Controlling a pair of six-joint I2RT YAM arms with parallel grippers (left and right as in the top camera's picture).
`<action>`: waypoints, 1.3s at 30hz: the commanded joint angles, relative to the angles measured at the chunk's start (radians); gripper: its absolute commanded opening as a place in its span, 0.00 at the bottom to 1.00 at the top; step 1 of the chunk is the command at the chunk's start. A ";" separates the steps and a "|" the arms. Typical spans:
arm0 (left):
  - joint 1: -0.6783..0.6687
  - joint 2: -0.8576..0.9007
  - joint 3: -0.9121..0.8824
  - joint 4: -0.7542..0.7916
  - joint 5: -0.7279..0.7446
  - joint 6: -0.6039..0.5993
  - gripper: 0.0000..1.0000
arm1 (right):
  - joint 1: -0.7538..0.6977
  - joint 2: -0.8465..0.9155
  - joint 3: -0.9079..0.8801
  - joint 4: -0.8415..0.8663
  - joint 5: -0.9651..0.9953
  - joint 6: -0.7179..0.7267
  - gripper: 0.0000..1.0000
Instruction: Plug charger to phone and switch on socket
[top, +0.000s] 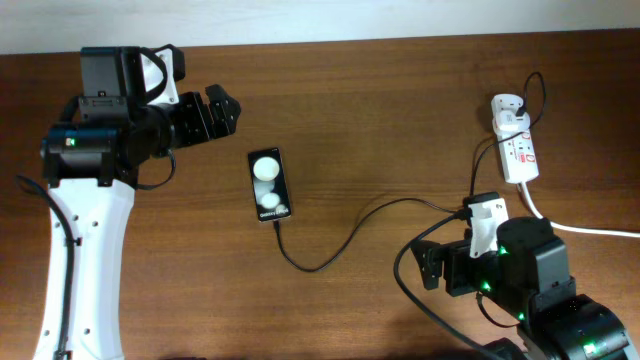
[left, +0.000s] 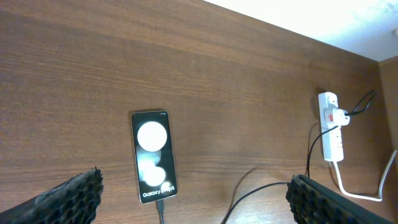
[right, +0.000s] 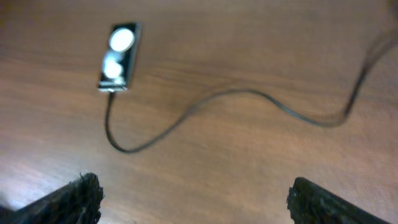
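Note:
The black phone (top: 269, 184) lies flat mid-table, with two bright reflections and "Galaxy" lettering at its near end; it also shows in the left wrist view (left: 153, 155) and the right wrist view (right: 119, 56). The thin black charger cable (top: 350, 235) has its plug tip at the phone's near end (left: 160, 206) and curves right to the white adapter on the socket (top: 517, 140). The socket is a white power strip with red markings at the far right (left: 331, 124). My left gripper (top: 222, 108) is open and empty, up left of the phone. My right gripper (top: 432, 265) is open and empty, over bare table right of the cable loop.
A thick white cord (top: 585, 228) runs from the socket off the right edge. The robots' thicker black cables (top: 420, 295) loop near the right arm. The brown wooden table (top: 380, 120) ends at a pale wall along the far side.

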 joint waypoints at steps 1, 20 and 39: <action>0.005 -0.006 0.006 0.001 0.000 -0.006 0.99 | 0.005 0.008 -0.007 0.023 0.117 0.010 0.99; 0.005 -0.006 0.006 0.001 0.000 -0.006 0.99 | -0.005 0.015 -0.020 0.224 0.350 0.010 0.99; 0.005 -0.006 0.006 0.001 0.000 -0.006 0.99 | -0.109 -0.464 -0.703 0.863 0.349 0.016 0.99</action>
